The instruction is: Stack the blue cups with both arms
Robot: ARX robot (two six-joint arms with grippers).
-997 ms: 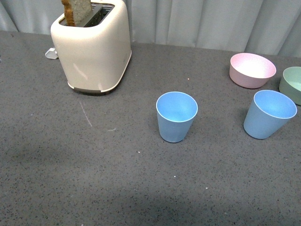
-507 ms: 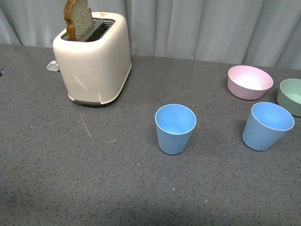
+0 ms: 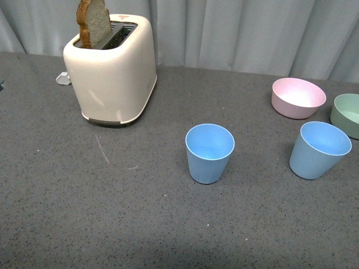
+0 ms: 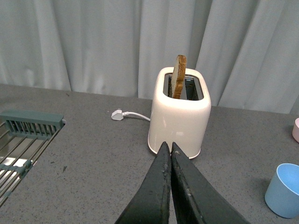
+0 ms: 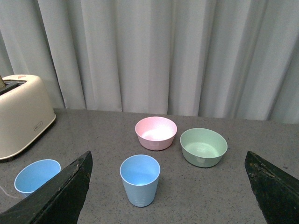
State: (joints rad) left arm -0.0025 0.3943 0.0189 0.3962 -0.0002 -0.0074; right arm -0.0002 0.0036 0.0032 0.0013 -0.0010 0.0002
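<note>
Right now both blue cups stand upright and mouth-up, well apart on the counter point(image 3: 67, 213), so nothing is nested yet. The middle cup point(image 3: 209, 152) sits in front of and right of the toaster point(image 3: 111, 67). The right cup point(image 3: 320, 149) is just beside the green bowl point(image 3: 346, 115), with the pink bowl point(image 3: 298, 98) behind. Likely each arm takes its nearer cup. Neither arm shows in the front view. The left gripper point(image 4: 168, 145) has its jaws pressed together and empty, raised and pointing at the toaster. The right gripper point(image 5: 168, 154) is spread wide and empty, raised and facing the right cup.
</note>
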